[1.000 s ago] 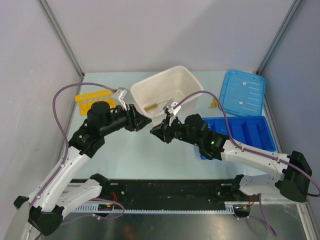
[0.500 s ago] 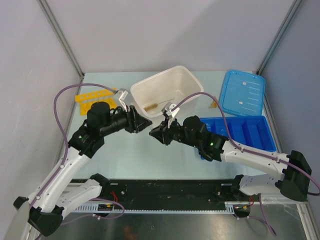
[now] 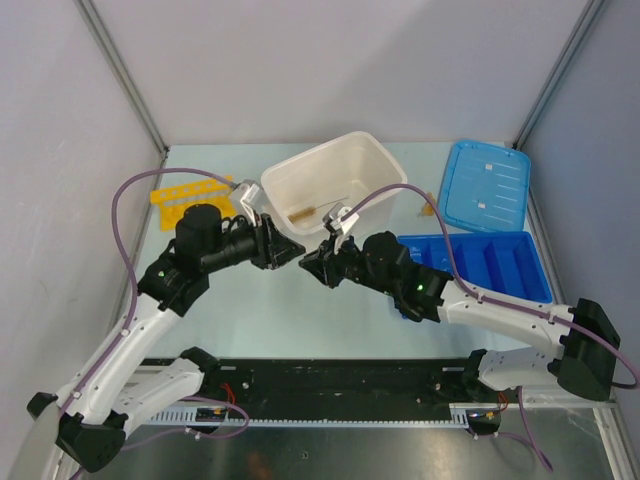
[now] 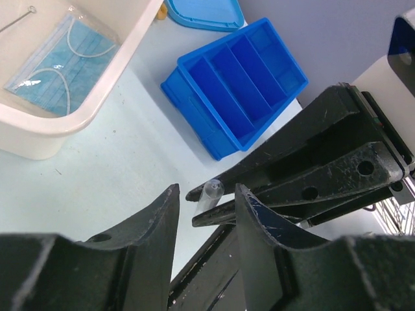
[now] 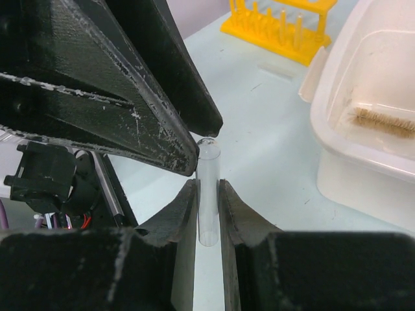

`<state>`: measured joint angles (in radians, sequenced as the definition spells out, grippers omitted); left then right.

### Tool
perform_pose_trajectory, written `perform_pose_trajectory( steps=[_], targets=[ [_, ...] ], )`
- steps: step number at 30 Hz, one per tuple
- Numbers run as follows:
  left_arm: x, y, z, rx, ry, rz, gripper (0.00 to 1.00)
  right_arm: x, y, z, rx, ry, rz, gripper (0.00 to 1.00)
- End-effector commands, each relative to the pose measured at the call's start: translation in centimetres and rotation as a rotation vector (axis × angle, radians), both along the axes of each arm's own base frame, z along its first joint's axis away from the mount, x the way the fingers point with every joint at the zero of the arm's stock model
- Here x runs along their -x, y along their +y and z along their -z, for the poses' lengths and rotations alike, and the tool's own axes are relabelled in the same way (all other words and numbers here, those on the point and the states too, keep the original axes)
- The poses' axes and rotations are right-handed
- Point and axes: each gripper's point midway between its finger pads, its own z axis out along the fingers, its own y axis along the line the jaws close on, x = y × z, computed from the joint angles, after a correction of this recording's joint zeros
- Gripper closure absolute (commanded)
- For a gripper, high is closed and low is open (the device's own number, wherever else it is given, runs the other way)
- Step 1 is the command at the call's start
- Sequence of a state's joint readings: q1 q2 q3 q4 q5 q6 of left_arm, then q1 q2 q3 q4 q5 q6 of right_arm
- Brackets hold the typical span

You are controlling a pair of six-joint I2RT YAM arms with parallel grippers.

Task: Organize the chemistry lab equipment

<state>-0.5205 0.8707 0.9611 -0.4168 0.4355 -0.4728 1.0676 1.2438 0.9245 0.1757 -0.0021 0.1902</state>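
Right wrist view: a short clear tube (image 5: pixel 209 159) stands pinched between the closed fingers of the right gripper (image 3: pixel 306 263), with its upper end poking out past their tips. That free end sits between the two fingers (image 4: pixel 155 227) of the left gripper (image 3: pixel 292 250). The left jaws stand apart, and the left wrist view shows a gap on each side of the tube. One fingertip is just beside the tube; whether it touches cannot be told. The tube is held in the air over the table (image 3: pixel 250 310), just in front of the white tub (image 3: pixel 340 165). Both arms reach forward and bend inward, their grippers pointing tip to tip. The right forearm crosses the near-left corner of the blue divided tray (image 3: pixel 500 265). Inside the tub lie a wire brush (image 5: pixel 382 122) and a pale blue square piece (image 4: pixel 58 61). The yellow tube rack (image 3: pixel 185 193) stands on the table beyond the left arm.
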Motion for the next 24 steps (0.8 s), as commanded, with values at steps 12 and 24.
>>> perform_pose_trajectory(
  steps=[12, 24],
  targets=[
    [-0.2, -0.5, 1.9, -0.039, 0.031, 0.028, 0.56, -0.6, 1.0, -1.4, -0.061, -0.019, 0.013, 0.9],
    [-0.9, -0.3, 2.0, -0.056, 0.02, 0.002, 0.71, -0.6, 1.2, -0.6, -0.042, -0.01, 0.01, 0.91]
  ],
)
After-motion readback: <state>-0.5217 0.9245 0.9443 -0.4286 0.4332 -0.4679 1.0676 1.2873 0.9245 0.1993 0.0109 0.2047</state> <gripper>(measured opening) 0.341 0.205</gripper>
